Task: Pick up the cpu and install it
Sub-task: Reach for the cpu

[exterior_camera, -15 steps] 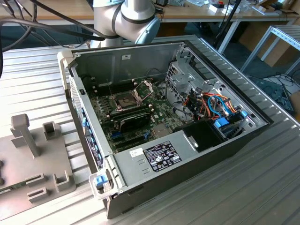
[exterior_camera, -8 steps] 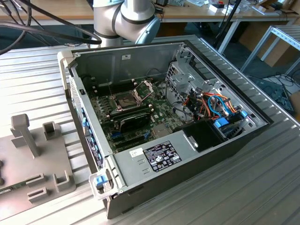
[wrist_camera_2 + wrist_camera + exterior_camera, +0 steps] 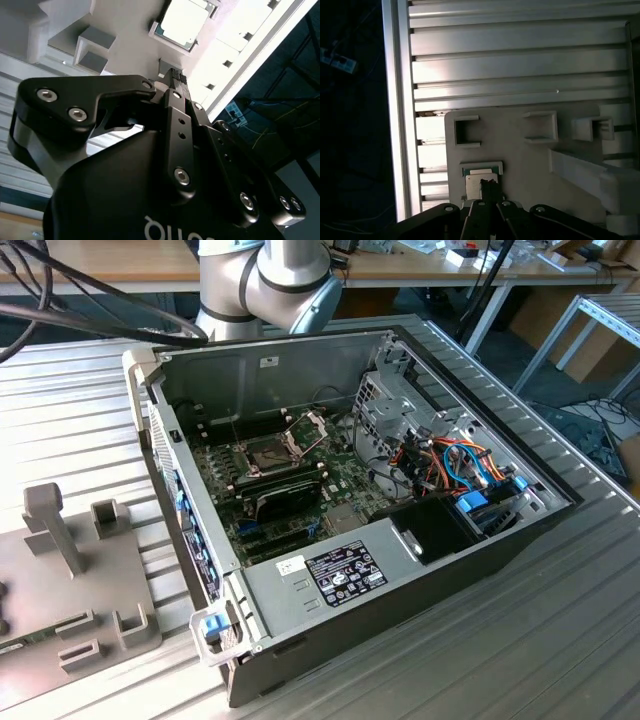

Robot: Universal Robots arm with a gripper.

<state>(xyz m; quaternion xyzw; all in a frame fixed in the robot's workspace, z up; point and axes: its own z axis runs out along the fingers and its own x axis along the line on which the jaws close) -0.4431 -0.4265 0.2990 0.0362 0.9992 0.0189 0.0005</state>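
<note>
The cpu (image 3: 182, 21) is a small silver-grey square lying flat in a low bracket on the grey fixture plate (image 3: 132, 47). In both wrist views my gripper (image 3: 173, 76) hangs just above the plate, its black fingers pressed together with nothing between them. In the first wrist view the fingertips of the gripper (image 3: 489, 184) overlap the edge of the cpu (image 3: 472, 187). In the exterior view the motherboard's socket (image 3: 268, 453) lies open inside the computer case (image 3: 330, 570), its hinged metal frame (image 3: 308, 428) tilted up.
Several raised grey holders and a tall post (image 3: 55, 525) stand on the fixture plate (image 3: 100, 580) at the exterior view's left. The ribbed aluminium table (image 3: 560, 640) carries both plate and case. A drive cage (image 3: 400, 405) and coloured cables (image 3: 460, 465) crowd the case's right side.
</note>
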